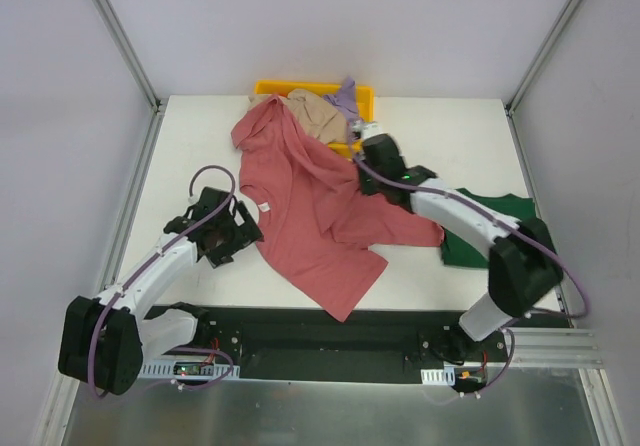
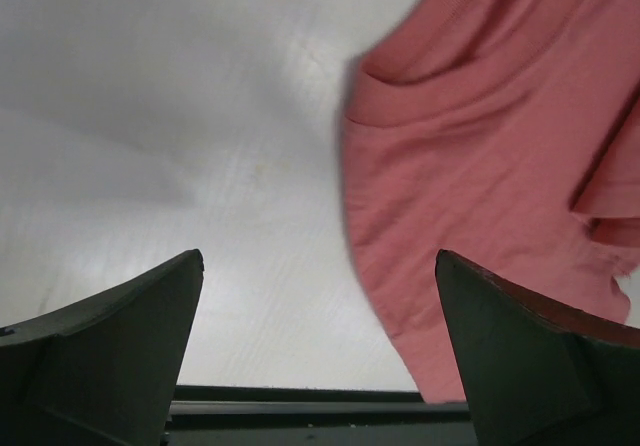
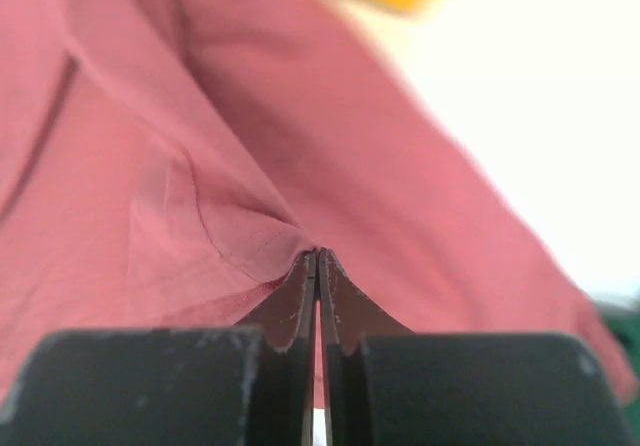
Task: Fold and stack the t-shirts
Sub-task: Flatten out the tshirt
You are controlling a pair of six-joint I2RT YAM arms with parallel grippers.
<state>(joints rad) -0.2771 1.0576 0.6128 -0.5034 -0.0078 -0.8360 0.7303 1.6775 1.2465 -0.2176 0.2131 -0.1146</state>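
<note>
Nearest to the right wrist camera are the two dark fingers of the right gripper (image 3: 317, 256). They are pressed together with almost no gap, and a small fold of the rose-red shirt (image 3: 150, 166) is pinched between their tips. The cloth is soft and matte, and small creases run out from the pinch. In the top view this gripper (image 1: 372, 151) is at about 1 o'clock on the table (image 1: 190, 146), just beside the tray (image 1: 270, 88).

There are four shirts, one of each colour. The rose-red shirt (image 1: 310, 216) is the biggest thing on the table. It lies spread out but wrinkled. Its long axis goes from about 11 o'clock, near the tray, to about 5 o'clock, where a corner comes close to the near edge. A flap of it reaches toward 3 o'clock and comes up to the green shirt (image 1: 505, 206). The green shirt lies flat at 3 o'clock, partly hidden under the right arm. The beige shirt (image 1: 315, 114) and the lavender shirt (image 1: 345, 96) are crumpled together in the one tray at 12 o'clock, which is yellow, rectangular and looks like hard plastic.

The left gripper (image 1: 235, 228) is at about 9 o'clock, just beside the left edge of the rose-red shirt. Its fingers stand wide apart and hold nothing (image 2: 318, 258). Between them the left wrist camera shows the smooth white table (image 2: 200, 116) and a stitched hem of the rose-red shirt (image 2: 480, 166).
</note>
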